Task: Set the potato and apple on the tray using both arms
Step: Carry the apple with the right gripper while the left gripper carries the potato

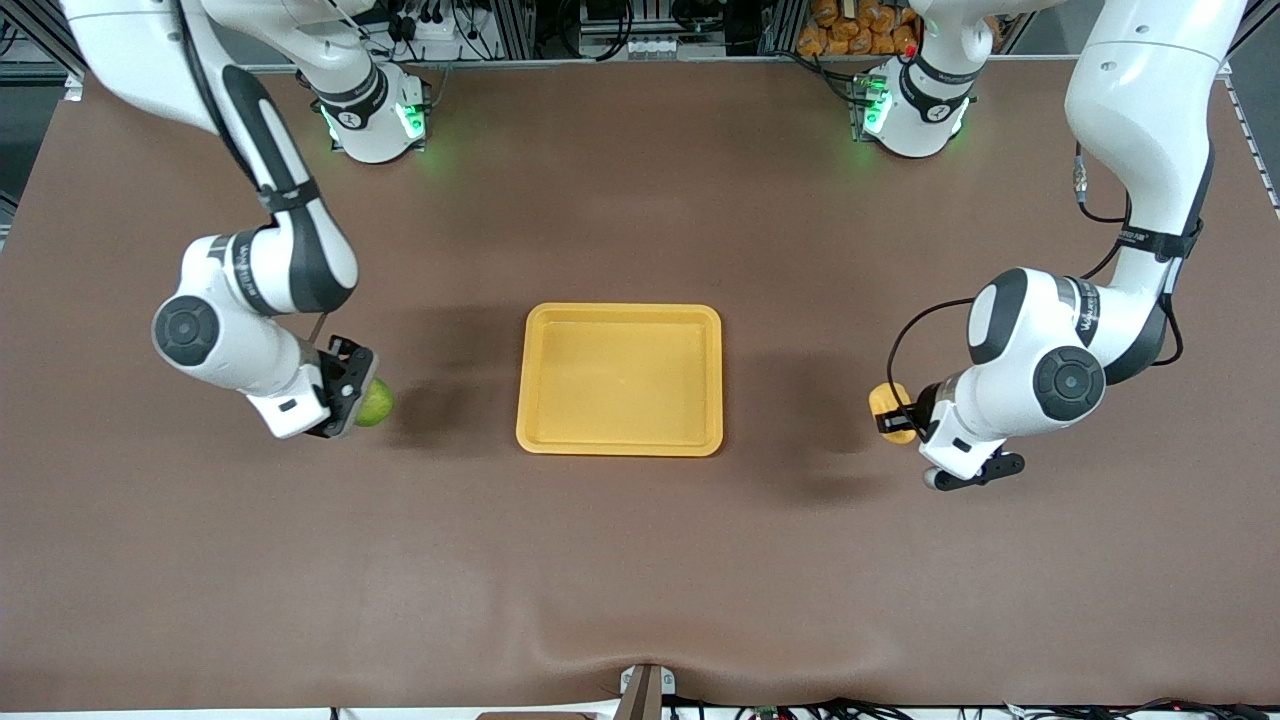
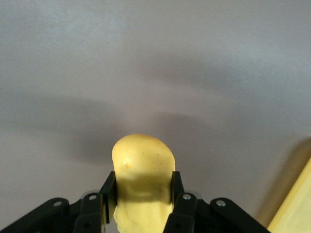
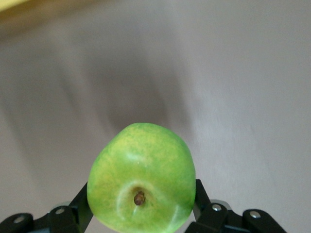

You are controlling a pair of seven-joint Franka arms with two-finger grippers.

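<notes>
The yellow-orange tray (image 1: 620, 440) lies in the middle of the table and holds nothing. My right gripper (image 1: 362, 392) is shut on the green apple (image 1: 377, 403), held above the table toward the right arm's end, beside the tray. The right wrist view shows the apple (image 3: 142, 177) between the black fingers (image 3: 201, 196), stem dimple showing. My left gripper (image 1: 893, 413) is shut on the yellow potato (image 1: 887, 404), held above the table toward the left arm's end, beside the tray. The left wrist view shows the potato (image 2: 143, 170) clamped between the fingers (image 2: 108, 191), with the tray's rim (image 2: 294, 208) at the edge.
The brown table (image 1: 640, 580) spreads around the tray. The arms' green-lit bases (image 1: 375, 115) stand along the table's edge farthest from the front camera. A small bracket (image 1: 645, 690) sits at the table's nearest edge.
</notes>
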